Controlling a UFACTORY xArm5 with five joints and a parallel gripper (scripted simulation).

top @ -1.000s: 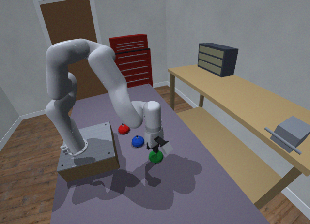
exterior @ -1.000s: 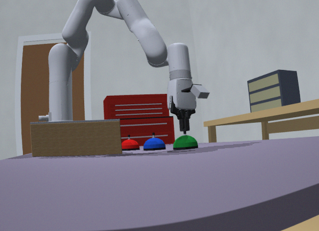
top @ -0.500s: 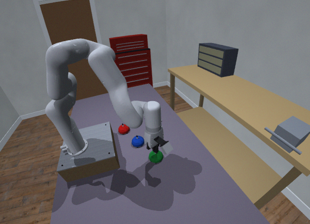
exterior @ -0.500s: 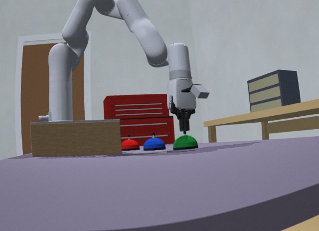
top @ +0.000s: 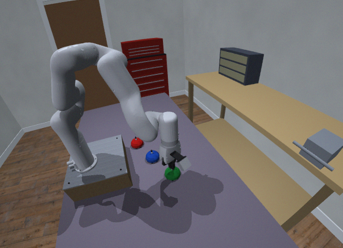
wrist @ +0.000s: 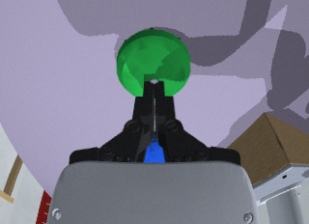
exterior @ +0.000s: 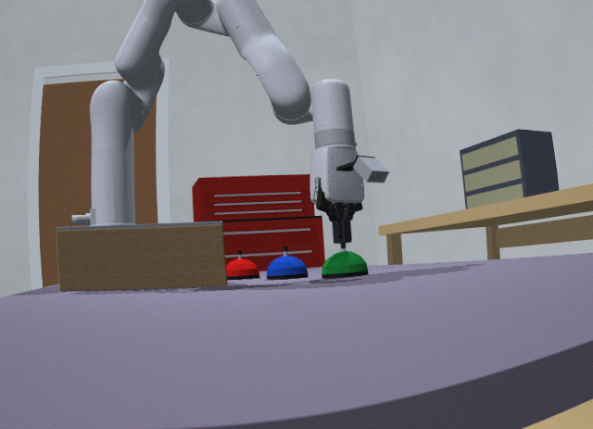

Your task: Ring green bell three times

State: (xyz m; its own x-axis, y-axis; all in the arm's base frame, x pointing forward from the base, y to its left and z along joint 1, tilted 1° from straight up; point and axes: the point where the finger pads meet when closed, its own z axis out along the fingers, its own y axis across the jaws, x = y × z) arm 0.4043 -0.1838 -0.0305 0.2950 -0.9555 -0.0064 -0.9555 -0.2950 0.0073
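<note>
Poised at centre frame with fingers pressed fully together and holding nothing, gripper [exterior: 342, 240] pointing straight down at the button atop the green bell [exterior: 345, 264], rightmost in a row with blue bell [exterior: 286, 267] and red bell [exterior: 242, 268] on the purple table [exterior: 296, 347].

Green bell [top: 172, 174], blue bell [top: 151, 156], red bell [top: 136, 143], each with dark base rim. Table top [top: 193, 217] dull purple. Arm [top: 121, 82] pale grey-white; gripper [exterior: 342, 243] fingers black. Pedestal [top: 91, 191] wood-brown sides, grey metal top. Tool chest [top: 146, 65] red, silver stripes.
</note>
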